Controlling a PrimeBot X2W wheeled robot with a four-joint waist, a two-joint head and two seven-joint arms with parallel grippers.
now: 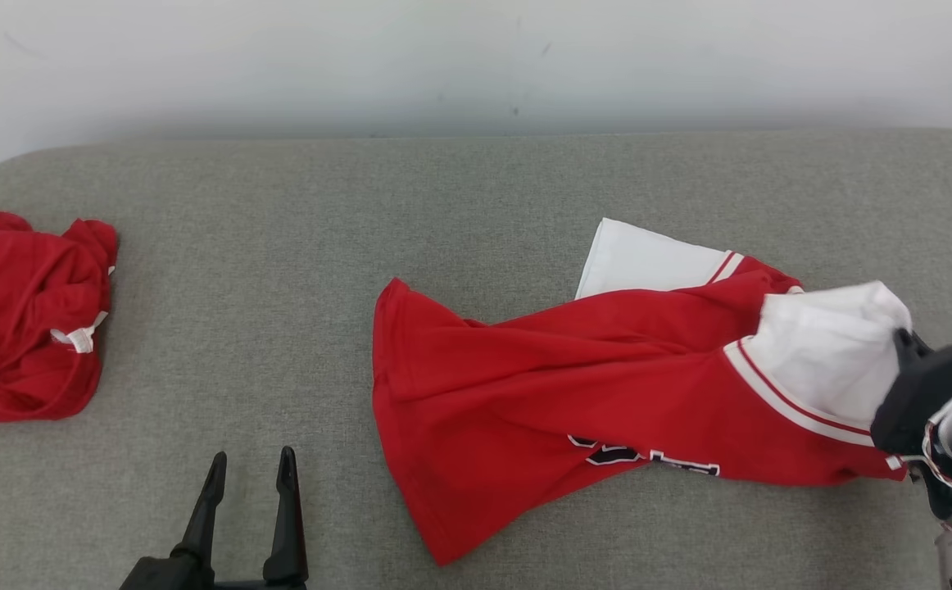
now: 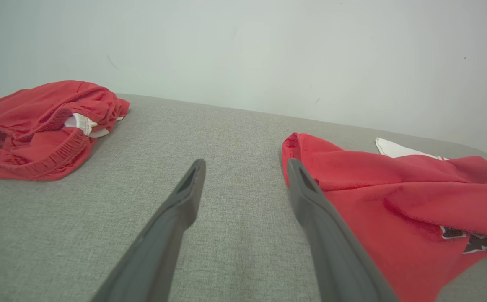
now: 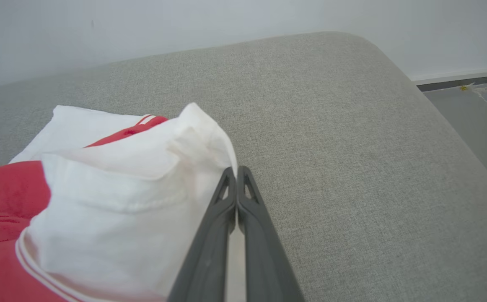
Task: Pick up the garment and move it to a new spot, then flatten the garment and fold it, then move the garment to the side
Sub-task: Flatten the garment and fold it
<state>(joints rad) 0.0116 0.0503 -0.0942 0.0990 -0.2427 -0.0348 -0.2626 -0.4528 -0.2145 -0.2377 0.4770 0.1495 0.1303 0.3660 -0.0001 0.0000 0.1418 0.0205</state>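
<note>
**Left gripper waits while right gripper holds a sleeve**

The left gripper sits low at the near edge of the grey table. Its two fingers are apart and hold nothing. Its right finger is well short of the jersey's left edge.

The red and white jersey lies on the right half of the table. It is twisted and full of folds. Dark letters show near its lower edge. One white sleeve is pulled up into a peak at the far right. The right gripper's fingers are pressed together there, and it looks like they pinch the sleeve's edge. The other white sleeve lies flat behind it.

A bunched red garment lies well apart at the left end of the table. It looks like shorts.

I think the job now is to make the jersey flat. To do it well, the left gripper should take the red hem corner closest to it. Then both grippers can pull away from each other, slowly and low over the table. A hard tug could make the thin sleeve edge slip out. The right gripper is near the table's end, so it has little room to pull that way.
</note>
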